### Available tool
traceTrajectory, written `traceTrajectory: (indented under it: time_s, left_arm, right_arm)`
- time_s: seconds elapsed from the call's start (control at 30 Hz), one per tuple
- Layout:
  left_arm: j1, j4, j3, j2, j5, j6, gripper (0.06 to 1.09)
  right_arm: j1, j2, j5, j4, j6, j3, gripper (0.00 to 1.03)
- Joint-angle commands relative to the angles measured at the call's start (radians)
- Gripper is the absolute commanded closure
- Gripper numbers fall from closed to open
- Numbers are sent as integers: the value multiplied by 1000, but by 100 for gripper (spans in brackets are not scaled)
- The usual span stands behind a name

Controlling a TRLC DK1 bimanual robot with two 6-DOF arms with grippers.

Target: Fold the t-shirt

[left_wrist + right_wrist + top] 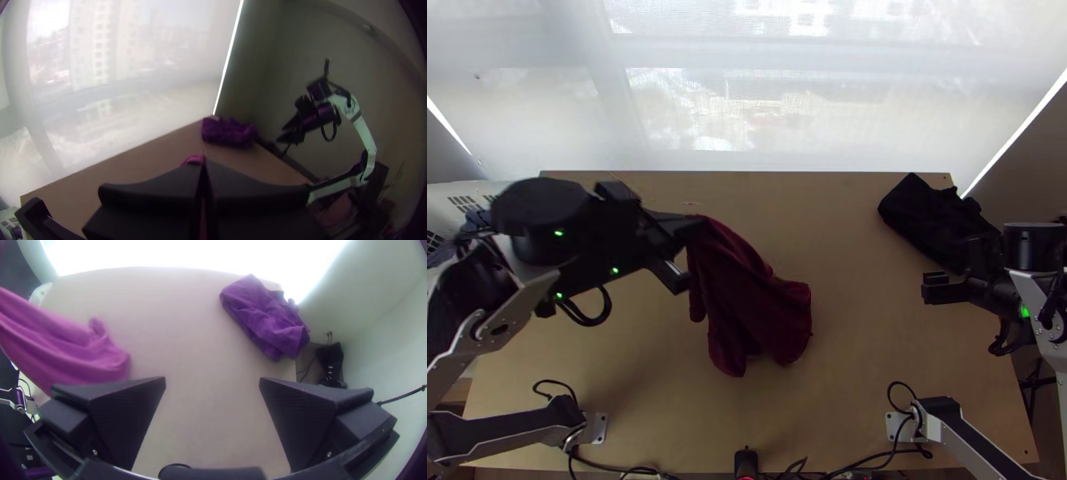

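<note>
My left gripper is raised over the left half of the table, shut on an upper end of the dark red t-shirt. The shirt hangs from it in loose folds, its lower part bunched at mid-table. In the left wrist view the fingers of the left gripper meet, with a bit of shirt at their tips. Over the table's right side, my right gripper stands apart from the shirt. The right wrist view has the right gripper open, nothing between its fingers, and the shirt off to one side.
A black folded cloth lies at the table's far right corner, close beyond the right gripper. At the left edge stands a white basket with dark cloth in it. Bare tabletop lies between the shirt and the right gripper.
</note>
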Motion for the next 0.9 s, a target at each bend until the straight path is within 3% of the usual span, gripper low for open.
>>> traceTrajectory:
  time_s: [0.0,0.37,0.63,0.77,0.87]
  left_arm:
    - [-187,-24,-288,-44,0,46,105]
    - [-210,-52,-655,-183,15,55,105]
    - [-28,-47,-867,-279,1,121,104]
    - [92,-47,-873,-305,3,123,78]
    - [155,-54,-877,-320,1,123,31]
  right_arm:
    - [-42,-11,-1,-11,-12,9,5]
    - [16,-8,-1,-14,-53,9,5]
    - [127,-6,-1,61,-96,-34,5]
    - [206,-5,-2,104,-75,-86,5]
    - [257,9,-2,121,-18,-114,5]
